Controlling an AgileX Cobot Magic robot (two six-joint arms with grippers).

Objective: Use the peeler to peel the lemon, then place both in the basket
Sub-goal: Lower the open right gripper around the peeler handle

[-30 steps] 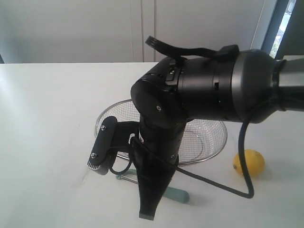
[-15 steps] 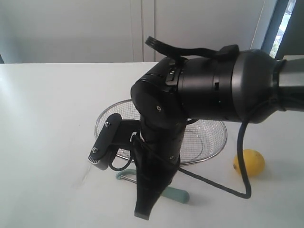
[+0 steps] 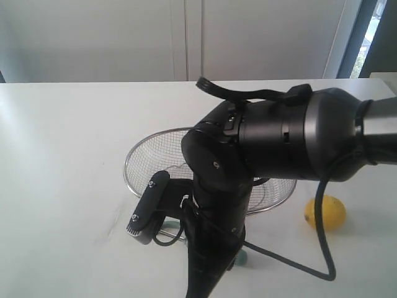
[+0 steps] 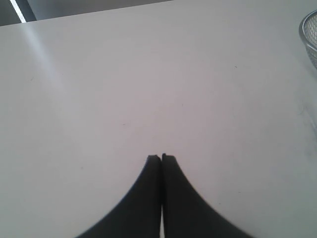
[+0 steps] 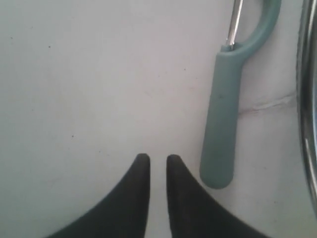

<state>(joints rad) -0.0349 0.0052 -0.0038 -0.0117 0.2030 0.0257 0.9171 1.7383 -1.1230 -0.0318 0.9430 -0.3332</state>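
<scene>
The pale teal peeler [image 5: 222,114] lies flat on the white table, its curved head and thin blade [image 5: 234,22] pointing away from my right gripper [image 5: 158,159]. That gripper hangs just beside the handle's end, its jaws a narrow gap apart with nothing between them. In the exterior view my right arm [image 3: 279,143] hides the middle of the peeler; its head and the handle's end show on either side. The yellow lemon [image 3: 324,213] sits on the table to the right of the wire basket [image 3: 146,155]. My left gripper [image 4: 162,157] is shut and empty over bare table.
The basket's metal rim [image 5: 308,99] runs close alongside the peeler. A corner of the same basket [image 4: 308,29] shows in the left wrist view. A black cable [image 3: 322,248] loops down from my right arm near the lemon. The white table [image 3: 62,186] stretches away to the left.
My right arm has dropped lower and shifted slightly right, covering more of the peeler. The lemon and basket have not moved.
</scene>
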